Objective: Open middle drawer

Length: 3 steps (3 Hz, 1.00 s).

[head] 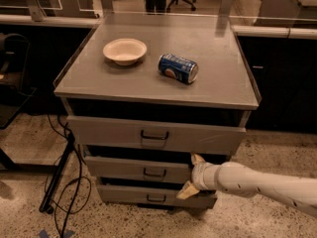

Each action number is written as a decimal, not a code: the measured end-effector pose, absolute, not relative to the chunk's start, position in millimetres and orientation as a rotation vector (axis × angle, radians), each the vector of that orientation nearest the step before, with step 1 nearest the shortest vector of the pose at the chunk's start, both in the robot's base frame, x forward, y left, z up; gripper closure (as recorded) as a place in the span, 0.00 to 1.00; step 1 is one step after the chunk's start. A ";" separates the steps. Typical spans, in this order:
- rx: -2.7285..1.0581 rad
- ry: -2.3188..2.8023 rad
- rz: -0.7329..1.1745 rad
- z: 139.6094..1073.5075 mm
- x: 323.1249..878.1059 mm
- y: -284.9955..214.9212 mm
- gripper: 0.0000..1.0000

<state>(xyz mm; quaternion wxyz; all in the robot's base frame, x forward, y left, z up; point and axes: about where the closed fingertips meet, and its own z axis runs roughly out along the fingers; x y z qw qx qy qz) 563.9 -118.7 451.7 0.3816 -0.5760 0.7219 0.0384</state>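
Observation:
The middle drawer (129,167) is a grey metal front with a small black loop handle (155,172), set between the taller top drawer (114,130) and the lowest drawer (129,195). A dark gap shows above its front. My gripper (191,175) is at the right end of the middle drawer's front, to the right of the handle. It is open, with one tan fingertip (197,158) at the drawer's upper edge and the other by its lower edge. My white arm (257,183) reaches in from the right.
A white bowl (125,50) and a blue soda can (178,68) lying on its side sit on the cabinet top (148,81). Black cables and a stand leg (62,175) lie on the floor at the left. Dark cabinets stand behind.

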 end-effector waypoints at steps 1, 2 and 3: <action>-1.454 1.907 0.143 449.7 509.0 -154.0 0.00; -1.447 1.937 0.149 435.1 511.2 -152.4 0.00; -1.452 1.933 0.135 431.3 519.0 -147.7 0.00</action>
